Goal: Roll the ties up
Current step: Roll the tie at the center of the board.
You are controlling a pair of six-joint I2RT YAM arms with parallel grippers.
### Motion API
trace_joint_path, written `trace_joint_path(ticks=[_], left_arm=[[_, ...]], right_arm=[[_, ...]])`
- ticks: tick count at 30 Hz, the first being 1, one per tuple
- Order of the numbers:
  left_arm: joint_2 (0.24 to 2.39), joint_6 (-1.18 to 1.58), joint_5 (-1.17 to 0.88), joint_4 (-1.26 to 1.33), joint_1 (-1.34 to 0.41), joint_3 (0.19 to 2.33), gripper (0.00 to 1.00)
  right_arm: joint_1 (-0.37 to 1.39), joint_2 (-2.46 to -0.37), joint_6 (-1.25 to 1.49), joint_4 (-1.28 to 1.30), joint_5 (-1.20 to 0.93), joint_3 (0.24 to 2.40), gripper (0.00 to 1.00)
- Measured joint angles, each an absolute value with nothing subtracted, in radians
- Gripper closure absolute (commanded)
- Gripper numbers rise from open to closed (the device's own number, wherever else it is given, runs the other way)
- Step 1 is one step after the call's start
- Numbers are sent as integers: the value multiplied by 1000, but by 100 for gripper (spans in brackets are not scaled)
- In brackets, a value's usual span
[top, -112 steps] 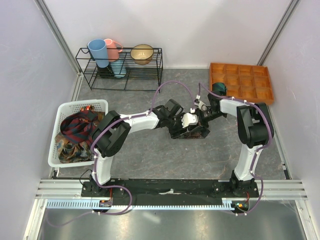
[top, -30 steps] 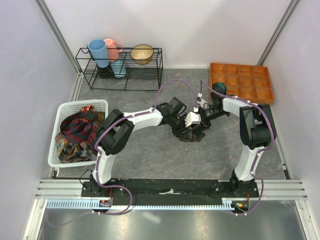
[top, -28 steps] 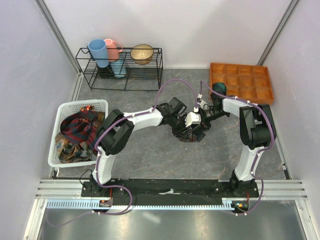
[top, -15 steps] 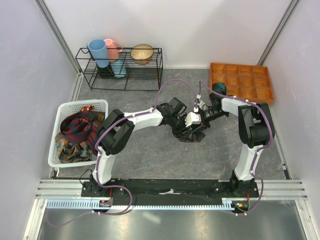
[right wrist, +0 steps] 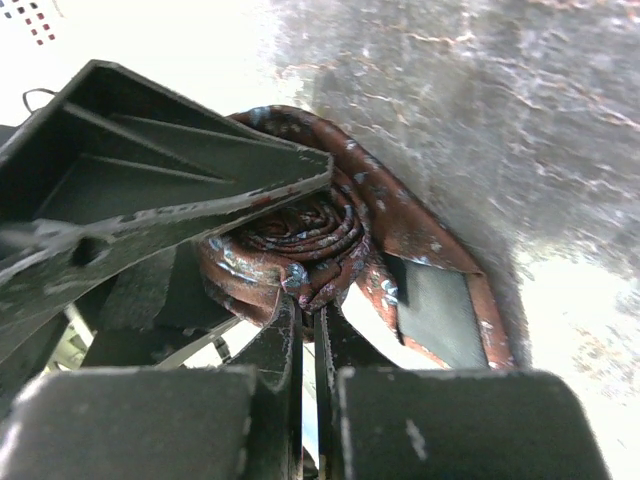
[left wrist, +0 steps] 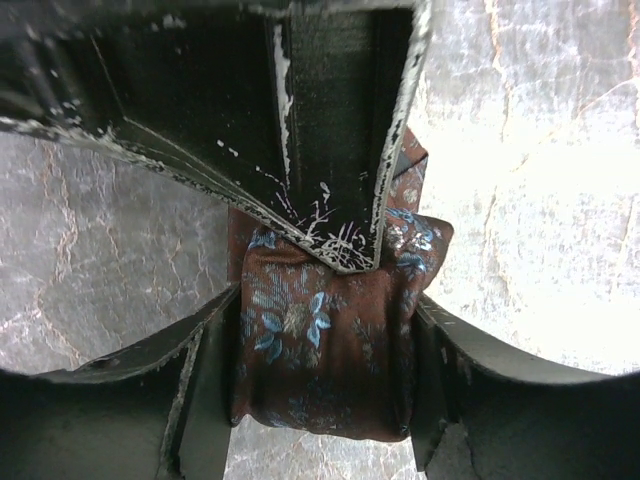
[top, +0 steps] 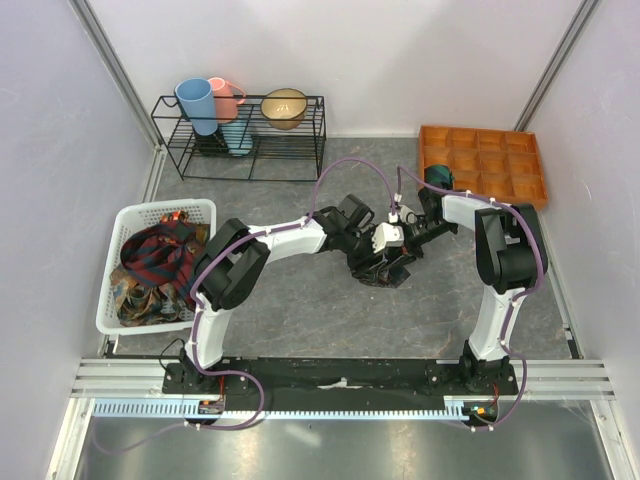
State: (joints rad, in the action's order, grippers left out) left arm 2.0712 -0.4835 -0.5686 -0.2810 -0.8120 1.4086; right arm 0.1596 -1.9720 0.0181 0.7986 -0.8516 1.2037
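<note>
Midway across the counter (top: 300, 320), my left hand (left wrist: 315, 385) clamps the nearly coiled maroon tie (left wrist: 320, 340), my right hand (right wrist: 308, 312) pinches its core, a loose tail left, more ties (top: 150, 265) waiting in the left-edge basket (top: 125, 214).

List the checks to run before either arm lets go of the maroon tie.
1. The tie is coiled: ok, the spiral shows in the right wrist view.
2. The left jaws bracket the coil: ok, they touch both sides.
3. The right jaws pinch the coil's core: ok, shut on it.
4. Whole length rolled: not ok, a loose end lies flat beside the coil.
5. Coil holds unaided: cannot tell.
</note>
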Motion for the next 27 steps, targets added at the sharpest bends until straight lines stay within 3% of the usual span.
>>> trace_joint_path(ticks=[3, 6, 7, 12, 15, 16, 20, 22, 27], left_arm=[[2071, -484, -578, -269, -815, 1409, 36], [2071, -482, -579, -265, -820, 1409, 54], [2071, -484, -579, -267, -823, 1409, 65], [2071, -502, -553, -268, -842, 1406, 88], [2065, -512, -538, -258, -847, 1396, 93], [2064, -514, -533, -255, -849, 1394, 93], [2062, -518, -514, -256, -856, 1393, 94], [2062, -518, -508, -258, -859, 1394, 95], [2063, -519, -496, -267, -862, 1401, 95]], right_arm=[[160, -1972, 18, 807, -830, 1206, 100], [160, -1972, 18, 812, -817, 1207, 100], [159, -1972, 18, 814, -811, 1209, 99], [159, -1971, 4, 835, -791, 1220, 68], [144, -1964, -14, 848, -775, 1222, 53], [133, -1961, -22, 854, -765, 1221, 43], [58, -1929, -57, 879, -750, 1199, 24], [23, -1909, -68, 888, -749, 1185, 19], [5, -1889, -67, 872, -719, 1145, 19]])
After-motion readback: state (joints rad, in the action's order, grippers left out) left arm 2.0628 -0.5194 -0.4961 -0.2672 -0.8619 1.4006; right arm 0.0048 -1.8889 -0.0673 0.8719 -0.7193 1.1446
